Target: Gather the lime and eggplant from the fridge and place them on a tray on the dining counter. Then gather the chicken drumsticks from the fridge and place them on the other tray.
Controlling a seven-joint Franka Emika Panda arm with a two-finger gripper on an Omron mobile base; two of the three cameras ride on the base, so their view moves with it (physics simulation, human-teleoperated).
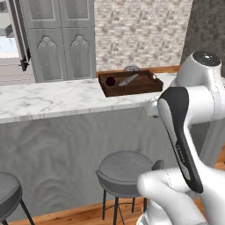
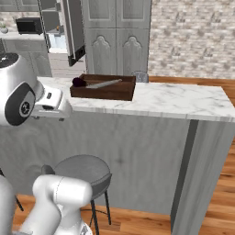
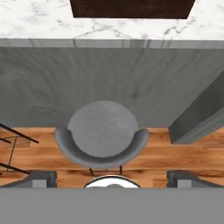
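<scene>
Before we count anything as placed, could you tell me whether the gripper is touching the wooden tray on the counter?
Apart. In the hand view the gripper hangs open above the stool, with the tray far off at the counter's top edge.

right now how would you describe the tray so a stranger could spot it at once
Find the white marble dining counter. On it sits the tray, a dark brown wooden rectangle with raised walls, holding a dark purple eggplant. Nothing else on the counter is dark brown.

A tray [image 1: 132,90] sits on the worktop [image 1: 52,99] at upper centre of the left base view, with a round item [image 1: 110,81] in its left part and a long item [image 1: 128,79] beside it. A stool [image 1: 125,169] stands below, before the worktop.
</scene>
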